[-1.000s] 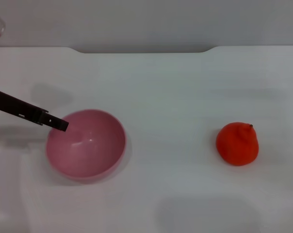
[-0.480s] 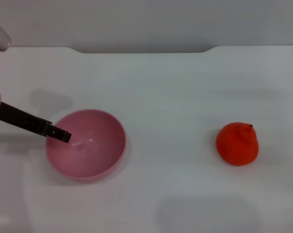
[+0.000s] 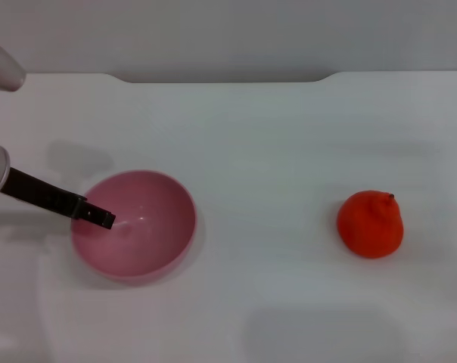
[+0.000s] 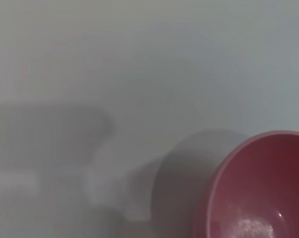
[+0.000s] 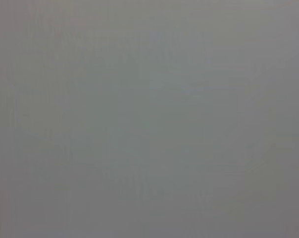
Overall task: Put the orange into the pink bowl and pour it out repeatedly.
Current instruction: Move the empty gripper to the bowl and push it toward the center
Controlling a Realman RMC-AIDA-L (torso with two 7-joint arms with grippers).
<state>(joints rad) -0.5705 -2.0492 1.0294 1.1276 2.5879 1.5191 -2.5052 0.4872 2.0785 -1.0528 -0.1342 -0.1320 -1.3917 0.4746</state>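
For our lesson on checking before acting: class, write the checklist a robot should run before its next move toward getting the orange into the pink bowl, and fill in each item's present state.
1. Pink bowl upright on the table: ok.
2. Bowl empty, ready for fruit: ok.
3. Orange in plain sight, nothing against it: ok.
4. Left gripper out of the bowl's mouth: not ok, its tip is over the rim.
5. Left gripper open or shut: cannot tell.
6. Right gripper near the orange: no.
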